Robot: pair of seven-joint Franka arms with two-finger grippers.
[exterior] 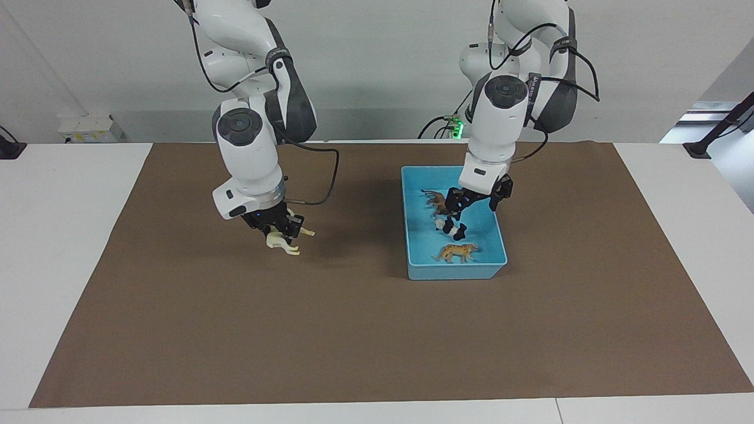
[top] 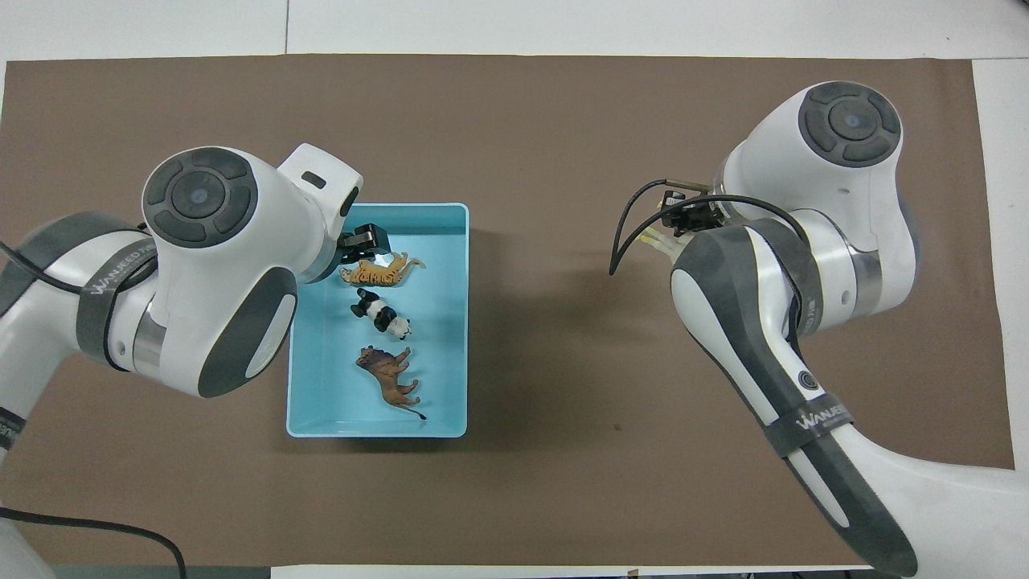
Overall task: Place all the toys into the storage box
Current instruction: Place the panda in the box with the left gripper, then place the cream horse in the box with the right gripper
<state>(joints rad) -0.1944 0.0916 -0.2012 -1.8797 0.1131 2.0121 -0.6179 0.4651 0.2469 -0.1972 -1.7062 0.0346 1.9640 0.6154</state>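
Three toys lie in the storage box point(exterior: 415, 259) beneath the released left claw point(exterior: 476, 206) — the horse point(exterior: 281, 241), clenched in the right claw point(exterior: 280, 228), remains.

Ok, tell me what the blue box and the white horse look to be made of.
The storage box looks like molded plastic: uniform light blue, smooth thin walls, rolled rim, faint sheen. The horse, held by the right end effector above the brown mat, seems hard plastic too: single cream color, stiff molded legs. Neither is certain by look alone.
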